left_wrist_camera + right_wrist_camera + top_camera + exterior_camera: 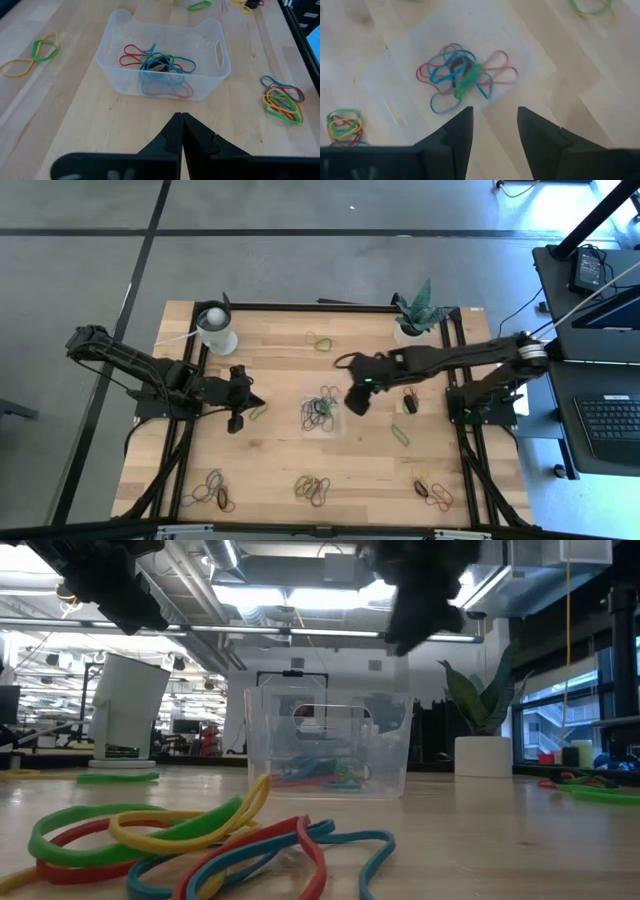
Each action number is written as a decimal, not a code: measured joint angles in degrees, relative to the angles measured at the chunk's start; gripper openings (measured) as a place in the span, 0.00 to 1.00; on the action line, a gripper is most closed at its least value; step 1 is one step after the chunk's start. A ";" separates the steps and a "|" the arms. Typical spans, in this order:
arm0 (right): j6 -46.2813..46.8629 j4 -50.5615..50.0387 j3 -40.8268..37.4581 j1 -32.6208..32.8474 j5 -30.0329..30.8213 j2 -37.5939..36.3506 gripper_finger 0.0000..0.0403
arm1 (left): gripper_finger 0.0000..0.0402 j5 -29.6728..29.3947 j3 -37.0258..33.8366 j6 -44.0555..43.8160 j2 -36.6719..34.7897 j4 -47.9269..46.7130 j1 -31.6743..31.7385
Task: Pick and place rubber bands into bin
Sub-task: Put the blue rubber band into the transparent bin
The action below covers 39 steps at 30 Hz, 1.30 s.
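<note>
The bin (322, 412) is a small clear tub in the middle of the table; a tangle of blue, red, green and dark rubber bands (157, 65) lies on its floor. My right gripper (494, 120) is open and empty. It hovers over the bin's right side (355, 400), and the bands in the bin (462, 75) show just past its fingers. My left gripper (181, 120) is shut and empty and hangs left of the bin (245, 405), pointing at it. Loose rubber bands (312, 488) lie scattered on the tabletop.
A white cup (217, 330) stands far left and a potted plant (412, 320) far right. Band piles lie along the near edge (210, 492) (435, 492). Single bands lie near the left gripper (258, 412), right of the bin (400, 432) and at the far side (320, 342).
</note>
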 joint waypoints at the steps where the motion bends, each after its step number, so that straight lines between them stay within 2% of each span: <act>1: 0.54 0.48 -2.38 0.00 0.01 -2.42 0.38 | 0.01 -0.07 -0.01 0.01 0.00 0.01 0.00; 7: 2.28 1.94 -15.01 -0.02 -0.44 -17.13 0.37 | 0.01 -3.00 -0.01 -0.23 0.00 0.46 0.05; 12: 2.26 2.21 -23.51 -0.03 -0.64 -30.54 0.37 | 0.01 -3.12 -0.01 -2.70 0.00 2.79 0.09; 20: 0.21 1.85 -31.90 -0.06 -0.61 -47.20 0.37 | 0.01 -4.73 -0.01 -4.84 0.00 3.52 0.09; 25: -1.41 1.85 -34.26 -0.07 -0.58 -51.69 0.37 | 0.01 -5.45 -0.01 -6.88 0.60 3.84 0.09; 32: -1.51 -0.98 -34.46 -0.07 -0.59 -52.35 0.37 | 0.01 -5.73 0.27 -7.66 4.34 6.92 0.09; 36: -1.15 -1.29 -34.46 -0.07 -0.55 -51.89 0.37 | 0.01 -6.46 4.49 -4.54 8.63 6.15 0.09; 39: -1.60 -1.29 -34.46 -0.07 -0.47 -51.93 0.37 | 0.01 -7.48 9.59 -2.10 12.61 1.77 0.09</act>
